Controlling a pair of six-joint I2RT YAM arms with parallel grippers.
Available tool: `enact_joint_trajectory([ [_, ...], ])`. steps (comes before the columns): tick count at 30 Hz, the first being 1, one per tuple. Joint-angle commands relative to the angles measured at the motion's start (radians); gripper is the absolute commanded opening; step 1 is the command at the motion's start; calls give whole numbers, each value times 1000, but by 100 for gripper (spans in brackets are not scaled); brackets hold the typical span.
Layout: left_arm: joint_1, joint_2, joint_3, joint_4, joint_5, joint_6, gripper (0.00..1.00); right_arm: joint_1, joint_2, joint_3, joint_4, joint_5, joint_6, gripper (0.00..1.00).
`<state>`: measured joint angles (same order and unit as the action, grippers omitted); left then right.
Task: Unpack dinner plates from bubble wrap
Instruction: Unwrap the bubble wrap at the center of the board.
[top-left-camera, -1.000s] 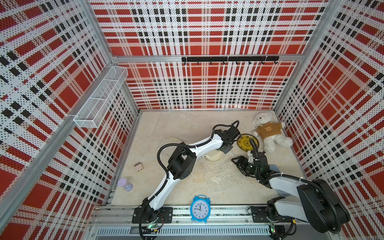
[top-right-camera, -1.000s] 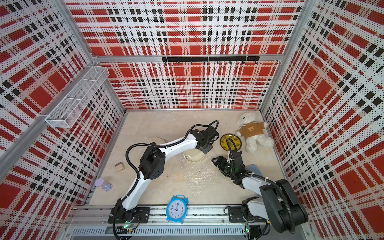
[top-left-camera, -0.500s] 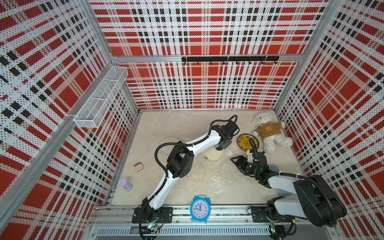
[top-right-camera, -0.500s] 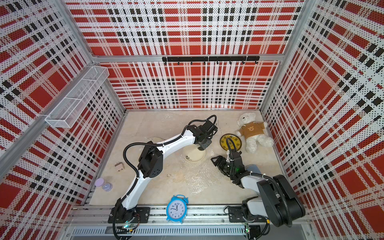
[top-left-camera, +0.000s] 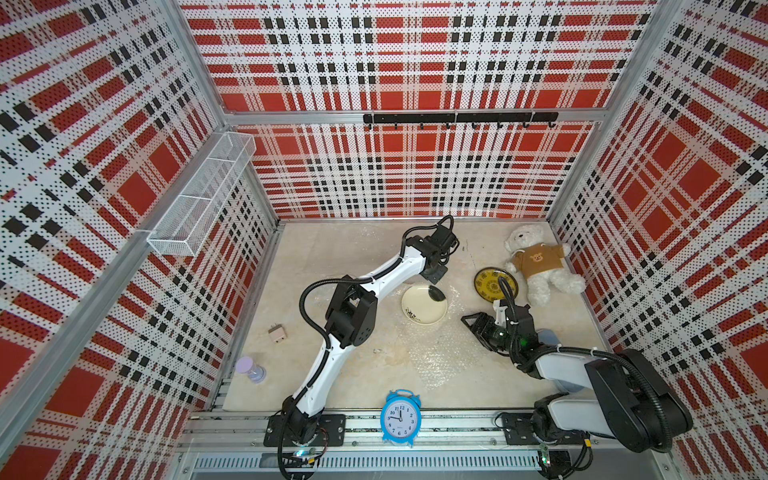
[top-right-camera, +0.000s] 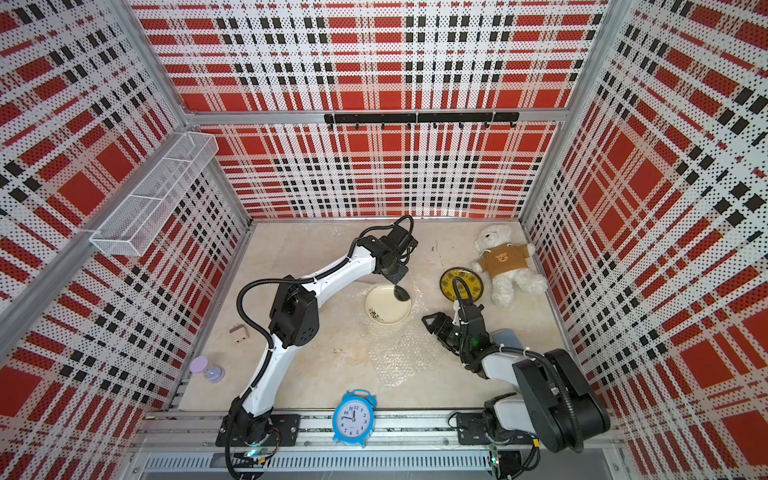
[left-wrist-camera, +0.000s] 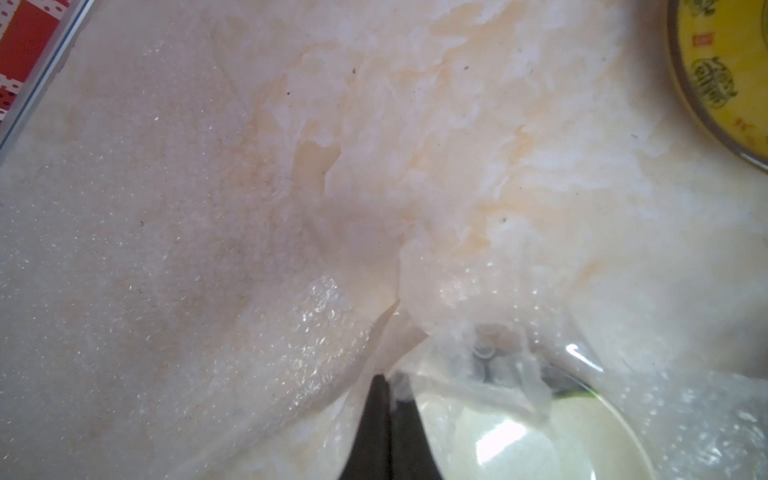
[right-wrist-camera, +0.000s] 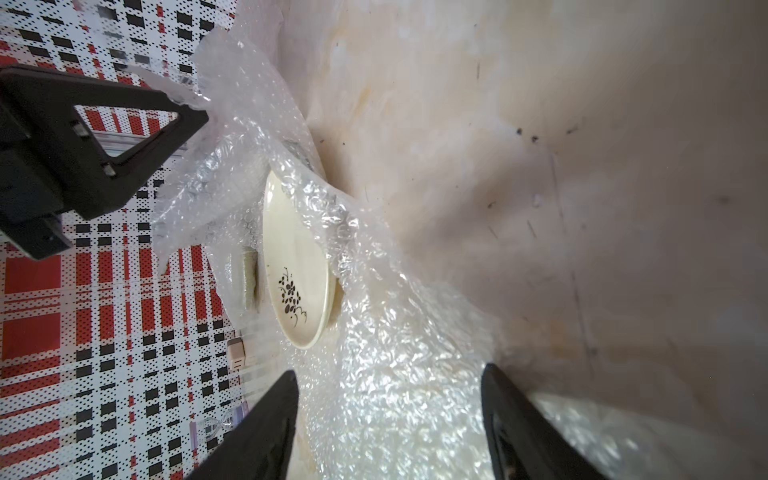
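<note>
A cream dinner plate with a small dark flower mark lies mid-table in both top views, and the right wrist view shows this cream plate. My left gripper hangs above its far edge, shut on a corner of bubble wrap that rises off the plate. The lifted sheet drapes down beside the plate. A yellow plate with a black rim lies bare near the teddy. My right gripper is open, low over a flat bubble wrap sheet, with nothing clasped.
A teddy bear lies at the far right. A blue alarm clock stands at the front edge. A purple hourglass and a small tan block sit at the left. A wire basket hangs on the left wall.
My left gripper has risen and drawn back from the cream plate with the wrap in it, leaving more of the plate uncovered. The right gripper has barely moved.
</note>
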<state>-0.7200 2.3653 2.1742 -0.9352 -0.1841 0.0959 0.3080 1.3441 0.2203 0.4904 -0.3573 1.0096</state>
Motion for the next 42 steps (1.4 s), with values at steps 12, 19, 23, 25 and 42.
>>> enact_joint_trajectory([
  [12, 75, 44, 143, -84, 47, 18, 0, 4, -13, -74, -171, 75, -7, 72],
  [19, 95, 81, 201, -120, 60, 37, 0, 5, -131, -38, -347, 114, -49, 72],
  [23, 106, 81, 202, -120, 70, 35, 0, 4, -177, -9, -424, 127, -79, 73],
  [25, 112, 75, 201, -116, 76, 31, 0, 4, -204, 15, -478, 140, -101, 73],
  [42, 169, 43, 190, -94, 94, 25, 2, 4, -321, 180, -759, 215, -232, 75],
])
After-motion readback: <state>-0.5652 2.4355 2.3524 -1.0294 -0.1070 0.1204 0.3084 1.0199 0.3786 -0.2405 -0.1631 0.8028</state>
